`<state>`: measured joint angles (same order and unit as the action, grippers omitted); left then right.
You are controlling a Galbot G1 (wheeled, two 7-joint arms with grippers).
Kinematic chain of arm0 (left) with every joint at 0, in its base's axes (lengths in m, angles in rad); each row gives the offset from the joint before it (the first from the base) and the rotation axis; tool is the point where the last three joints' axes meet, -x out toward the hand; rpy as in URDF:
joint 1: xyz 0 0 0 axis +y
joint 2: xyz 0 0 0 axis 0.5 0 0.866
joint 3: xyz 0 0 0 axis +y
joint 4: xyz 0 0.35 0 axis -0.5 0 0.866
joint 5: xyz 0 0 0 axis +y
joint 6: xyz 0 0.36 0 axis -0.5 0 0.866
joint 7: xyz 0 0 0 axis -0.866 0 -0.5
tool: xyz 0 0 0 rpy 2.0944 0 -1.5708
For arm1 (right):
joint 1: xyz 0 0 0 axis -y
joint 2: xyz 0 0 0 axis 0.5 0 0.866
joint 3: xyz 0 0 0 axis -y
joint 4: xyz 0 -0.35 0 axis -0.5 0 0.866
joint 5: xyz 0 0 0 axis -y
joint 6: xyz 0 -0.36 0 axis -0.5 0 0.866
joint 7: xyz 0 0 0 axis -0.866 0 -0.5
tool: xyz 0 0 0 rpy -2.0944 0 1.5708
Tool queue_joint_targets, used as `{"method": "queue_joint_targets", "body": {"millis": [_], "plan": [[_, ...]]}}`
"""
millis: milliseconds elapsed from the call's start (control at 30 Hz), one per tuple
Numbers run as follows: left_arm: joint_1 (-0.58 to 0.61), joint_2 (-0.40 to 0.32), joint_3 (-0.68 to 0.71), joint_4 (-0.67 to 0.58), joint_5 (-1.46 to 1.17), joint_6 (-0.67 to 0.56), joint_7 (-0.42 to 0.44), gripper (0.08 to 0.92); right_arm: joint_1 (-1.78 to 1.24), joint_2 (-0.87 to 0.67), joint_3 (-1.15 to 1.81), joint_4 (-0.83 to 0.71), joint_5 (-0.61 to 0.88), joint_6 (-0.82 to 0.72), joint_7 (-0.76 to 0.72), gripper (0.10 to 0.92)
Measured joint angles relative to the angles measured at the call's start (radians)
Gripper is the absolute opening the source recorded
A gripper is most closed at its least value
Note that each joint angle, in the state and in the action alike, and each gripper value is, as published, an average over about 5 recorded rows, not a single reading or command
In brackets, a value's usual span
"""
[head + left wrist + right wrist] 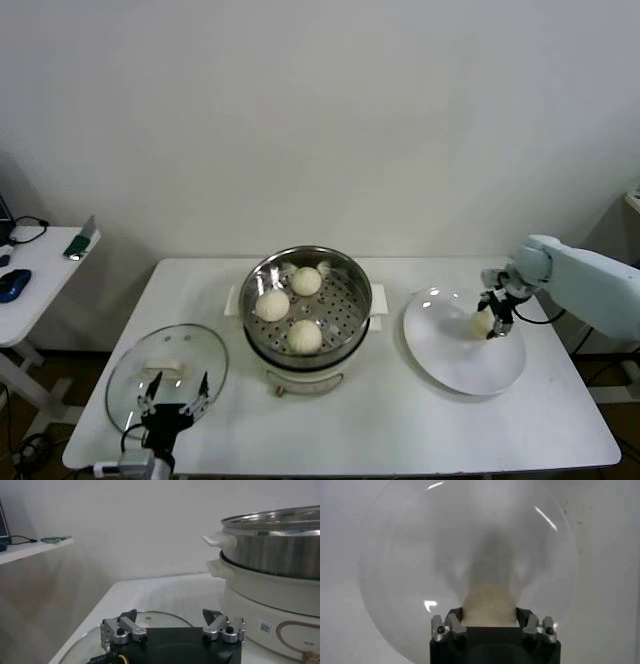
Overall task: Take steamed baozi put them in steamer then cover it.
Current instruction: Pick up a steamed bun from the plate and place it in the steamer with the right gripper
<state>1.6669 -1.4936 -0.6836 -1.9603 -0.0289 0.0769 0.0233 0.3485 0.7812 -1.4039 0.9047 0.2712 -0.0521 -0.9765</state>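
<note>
Three steamed baozi (306, 281) lie in the shiny steamer (355, 300) at the table's middle, on its cream pot base (280, 595). A fourth baozi (482, 322) sits on the white plate (460, 360) at the right. My right gripper (492, 318) is down over it, its fingers pressed against both sides of the bun (490, 605). The glass cover (165, 365) with its cream handle lies flat at the front left. Above the front of the cover my left gripper (178, 398) hovers open, its fingers (130, 622) spread over the glass rim.
A side table (40, 270) with a blue mouse and a small object stands off to the left. The steamer's side handle (220, 540) juts toward the cover. The table's front edge runs on the near side of my left gripper.
</note>
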Motion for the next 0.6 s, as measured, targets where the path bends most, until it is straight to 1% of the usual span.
{"method": "queue_joint_targets", "body": {"millis": [300,600], "plan": [[-0.010,0.005,0.006,-0.004,-0.004,0.006,0.001,0.823,0.330,0.014,-0.236,0.203,0.186,-0.082,0.021,0.696],[-0.015,0.015,0.002,-0.015,-0.017,0.012,0.002,0.823,0.607,0.123,-0.354,0.417,0.408,-0.173,0.062,0.696]]}}
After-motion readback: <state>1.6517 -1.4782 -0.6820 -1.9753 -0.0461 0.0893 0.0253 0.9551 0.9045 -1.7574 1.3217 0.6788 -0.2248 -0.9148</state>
